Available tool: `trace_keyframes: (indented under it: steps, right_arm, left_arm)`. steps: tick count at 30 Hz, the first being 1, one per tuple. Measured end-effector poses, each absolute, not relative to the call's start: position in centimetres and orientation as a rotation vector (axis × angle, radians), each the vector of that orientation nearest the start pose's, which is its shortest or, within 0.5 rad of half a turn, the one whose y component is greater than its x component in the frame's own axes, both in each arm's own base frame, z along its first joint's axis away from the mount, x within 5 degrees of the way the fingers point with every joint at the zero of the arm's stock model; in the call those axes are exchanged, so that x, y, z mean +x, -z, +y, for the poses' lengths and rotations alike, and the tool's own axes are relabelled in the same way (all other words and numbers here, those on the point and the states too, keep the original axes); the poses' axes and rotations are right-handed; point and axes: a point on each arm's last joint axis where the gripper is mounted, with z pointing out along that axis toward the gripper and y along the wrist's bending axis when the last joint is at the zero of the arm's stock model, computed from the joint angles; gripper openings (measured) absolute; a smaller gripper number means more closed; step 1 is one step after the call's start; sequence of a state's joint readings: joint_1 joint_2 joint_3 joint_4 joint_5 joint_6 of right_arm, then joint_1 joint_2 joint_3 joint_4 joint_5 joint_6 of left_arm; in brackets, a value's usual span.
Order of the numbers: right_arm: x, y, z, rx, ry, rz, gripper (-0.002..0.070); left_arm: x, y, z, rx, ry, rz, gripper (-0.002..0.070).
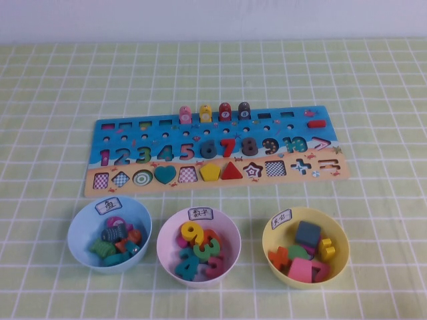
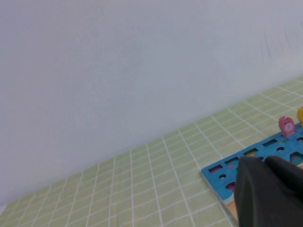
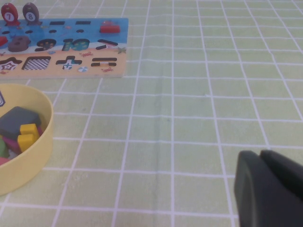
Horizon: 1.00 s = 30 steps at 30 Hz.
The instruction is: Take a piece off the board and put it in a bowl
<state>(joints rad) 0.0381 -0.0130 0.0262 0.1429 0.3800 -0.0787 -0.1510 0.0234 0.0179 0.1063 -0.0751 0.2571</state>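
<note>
The board (image 1: 107,125) lies across the middle of the table, with numbers, four pegs and several shape pieces on it. The pale yellow bowl (image 1: 339,265) stands in front of the board's right end. The pink square piece (image 1: 301,269) lies in it among other blocks. Neither arm shows in the high view. My left gripper (image 2: 265,161) is shut and empty in front of the board's left end. My right gripper (image 3: 260,153) is shut and empty above the cloth, to the right of the yellow bowl (image 3: 43,137).
A light blue bowl (image 1: 79,230) and a pink bowl (image 1: 165,235), both holding pieces, stand in front of the board's left and middle. A green checked cloth (image 1: 373,87) covers the table. A white wall rises at the back.
</note>
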Motion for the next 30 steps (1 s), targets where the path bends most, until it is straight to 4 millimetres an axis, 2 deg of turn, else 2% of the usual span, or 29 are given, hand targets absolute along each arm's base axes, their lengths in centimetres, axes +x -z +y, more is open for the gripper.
trace_keyframes:
  steps: [15,23,30]
  right_arm:
    - [5.2,-17.1,0.7,-0.021,-0.113,1.874,-0.0017]
    - [5.2,-17.1,0.7,-0.020,-0.114,1.874,-0.0017]
    - [5.2,-17.1,0.7,-0.020,-0.114,1.874,-0.0017]
  left_arm:
    - [5.5,-18.1,-0.5,0.339,-0.136,1.732,-0.0003]
    - [5.3,-17.3,-0.1,0.259,-0.142,1.843,-0.0003]
    - [5.3,-17.2,0.0,0.255,-0.146,1.854,-0.0003]
